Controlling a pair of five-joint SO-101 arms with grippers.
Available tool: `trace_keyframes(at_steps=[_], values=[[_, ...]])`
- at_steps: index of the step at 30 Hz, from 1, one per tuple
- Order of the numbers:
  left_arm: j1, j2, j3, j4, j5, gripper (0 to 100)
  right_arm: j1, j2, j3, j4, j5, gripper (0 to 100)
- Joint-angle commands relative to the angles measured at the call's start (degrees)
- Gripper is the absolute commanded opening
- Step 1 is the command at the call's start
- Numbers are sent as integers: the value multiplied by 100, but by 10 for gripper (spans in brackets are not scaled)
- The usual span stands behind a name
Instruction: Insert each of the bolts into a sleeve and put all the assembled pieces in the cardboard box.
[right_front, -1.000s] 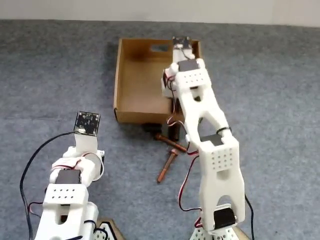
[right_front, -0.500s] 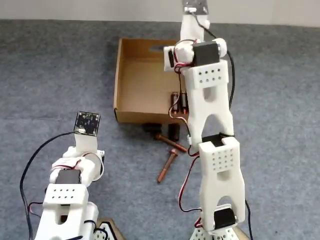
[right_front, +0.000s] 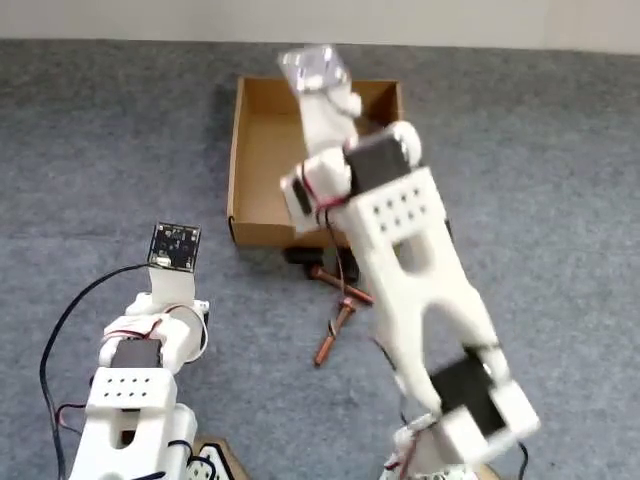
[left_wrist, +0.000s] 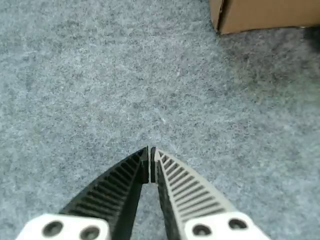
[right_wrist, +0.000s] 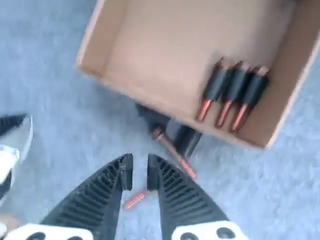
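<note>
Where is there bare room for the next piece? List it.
Free: the cardboard box floor from the three assembled pieces to its opposite walls. Crowded: carpet just outside its near wall, with loose bolts and sleeves.

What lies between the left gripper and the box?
Bare grey carpet. The stretch from the shut left gripper to the box corner holds nothing else, as the left wrist view shows.

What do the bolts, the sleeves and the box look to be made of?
The bolts look like metal, going by their coppery sheen. The sleeves are matt black, plastic or rubber; I cannot tell which. The box is plain brown cardboard, dull and thin-walled.
</note>
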Motion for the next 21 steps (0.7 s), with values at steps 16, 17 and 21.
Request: trace_keyframes(at_steps=[16,17,21], values=[[57,-31,-31,-88,-35,42,-488,-1499,6000,-5376,18,180],[57,-31,-31,-88,-35,42,-488,-1402,6018,-5429,-62,180],[57,-31,-31,-88,-35,42,-488,-716,5710,-5455,-571,181]])
